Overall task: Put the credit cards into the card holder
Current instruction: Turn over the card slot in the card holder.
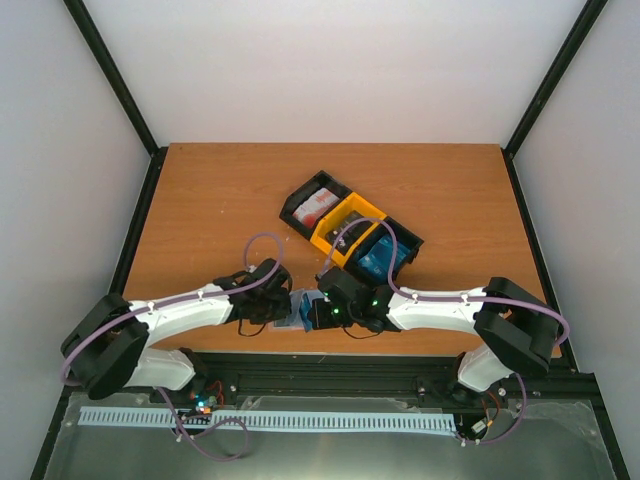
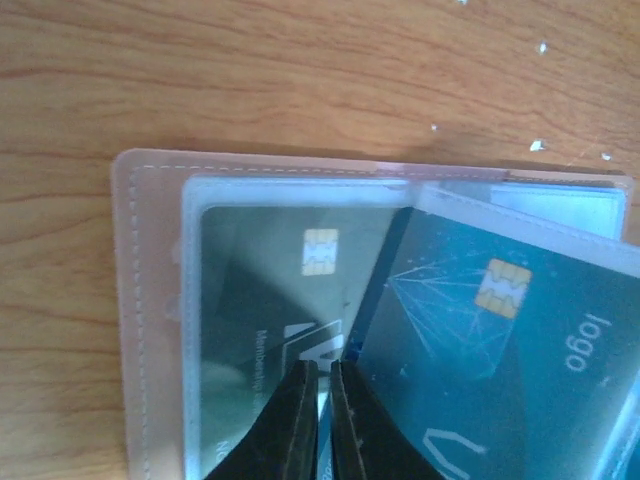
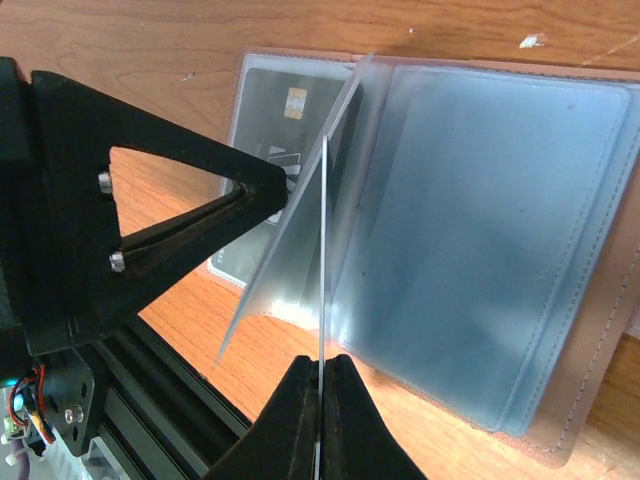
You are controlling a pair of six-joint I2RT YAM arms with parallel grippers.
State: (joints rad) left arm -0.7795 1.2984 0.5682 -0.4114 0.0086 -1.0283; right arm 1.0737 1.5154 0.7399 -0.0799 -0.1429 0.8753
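Observation:
The card holder lies open on the wood near the table's front edge, pinkish-tan rim around clear pockets. A dark grey credit card sits in its left pocket. A blue credit card is tilted, partly under a clear leaf. My left gripper is closed to a sliver at that card's lower corner, a thin blue edge between its jaws. My right gripper is shut on the blue card, holding it edge-on. Both grippers meet over the holder in the top view.
Three bins stand in a diagonal row behind the holder: a black one with red-and-white cards, a yellow one with dark cards, and a black one with blue cards. The black front rail runs close below the holder.

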